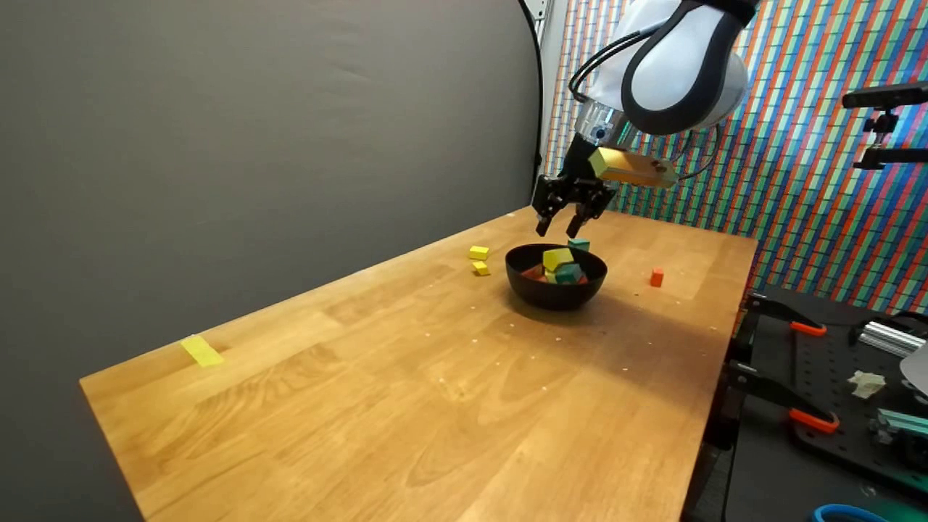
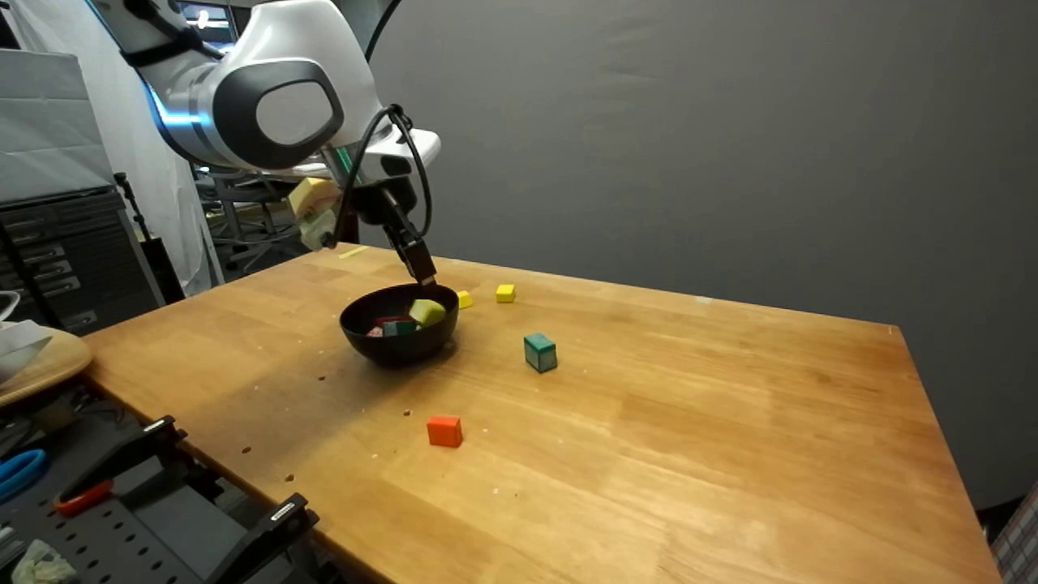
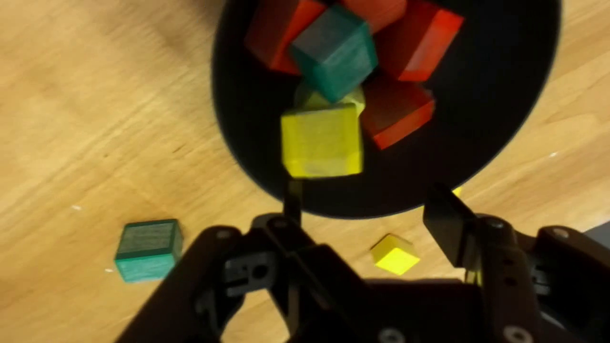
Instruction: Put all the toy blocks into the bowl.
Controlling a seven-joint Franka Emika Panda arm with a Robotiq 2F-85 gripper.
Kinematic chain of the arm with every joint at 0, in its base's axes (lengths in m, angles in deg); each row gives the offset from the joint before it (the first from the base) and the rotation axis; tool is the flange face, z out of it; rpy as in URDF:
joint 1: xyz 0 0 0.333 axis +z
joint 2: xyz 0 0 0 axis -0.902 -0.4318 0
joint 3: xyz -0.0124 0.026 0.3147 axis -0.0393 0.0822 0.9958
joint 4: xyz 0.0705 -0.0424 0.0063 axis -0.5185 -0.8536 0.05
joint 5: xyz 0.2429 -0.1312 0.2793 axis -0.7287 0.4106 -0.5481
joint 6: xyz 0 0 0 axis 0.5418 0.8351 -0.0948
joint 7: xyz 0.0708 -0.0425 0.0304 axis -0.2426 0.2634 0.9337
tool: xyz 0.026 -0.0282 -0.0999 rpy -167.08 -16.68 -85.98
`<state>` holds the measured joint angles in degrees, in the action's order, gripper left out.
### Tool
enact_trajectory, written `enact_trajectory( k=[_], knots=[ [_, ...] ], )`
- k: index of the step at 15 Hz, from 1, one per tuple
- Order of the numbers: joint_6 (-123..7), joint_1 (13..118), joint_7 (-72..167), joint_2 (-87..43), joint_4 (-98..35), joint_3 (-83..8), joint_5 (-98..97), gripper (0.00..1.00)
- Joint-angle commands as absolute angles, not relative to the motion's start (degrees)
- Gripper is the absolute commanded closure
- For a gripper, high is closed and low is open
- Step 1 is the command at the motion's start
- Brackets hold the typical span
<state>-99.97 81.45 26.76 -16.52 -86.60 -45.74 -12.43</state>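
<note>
Behind the wooden table (image 1: 406,435) rises a dark grey backdrop (image 1: 290,130), and on the wood the black bowl (image 1: 554,296) already holds red blocks (image 3: 429,47), a teal block (image 3: 333,57) and a yellow block (image 2: 426,313). Just above the bowl's edge hangs the gripper (image 1: 557,230), its jaws apart with nothing between them. That yellow block appears to sit high on the pile, towards the rim on the gripper's side, so a low sweep could knock it out onto the wood; the wrist view is too blurred to tell how firmly it rests. Anything released on the same spot might slide off as well. Two loose yellow blocks (image 1: 478,252) lie near each other beside the bowl, and reaching for either risks shoving its neighbour or bumping the bowl's wall, since room there looks tight. Elsewhere, a loose teal block (image 2: 539,354) seems easier, its likely trouble being a skewed grip if the jaws come down out of line with its faces. An orange-red block (image 2: 444,432) stands by itself; a clumsy descent could push it towards the table's edge. One flat yellow strip (image 1: 202,351) could be mistaken for a block, which would waste a grasp.
</note>
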Motion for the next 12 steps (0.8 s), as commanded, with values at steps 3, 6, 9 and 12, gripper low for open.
enact_trajectory(
  k=[3, 6, 9, 12],
  knots=[
    [-97.73, 75.10, 25.18, -19.91, -85.32, -51.70, -13.92, 0.00],
    [-99.45, 72.84, 22.01, -23.63, -83.09, -55.02, -15.44, 0.00],
    [-102.18, 70.80, 18.32, -28.99, -78.92, -53.19, -19.08, 0.00],
    [-101.69, 71.42, 21.09, -32.82, -74.60, -52.10, -17.67, 0.00]
  ],
)
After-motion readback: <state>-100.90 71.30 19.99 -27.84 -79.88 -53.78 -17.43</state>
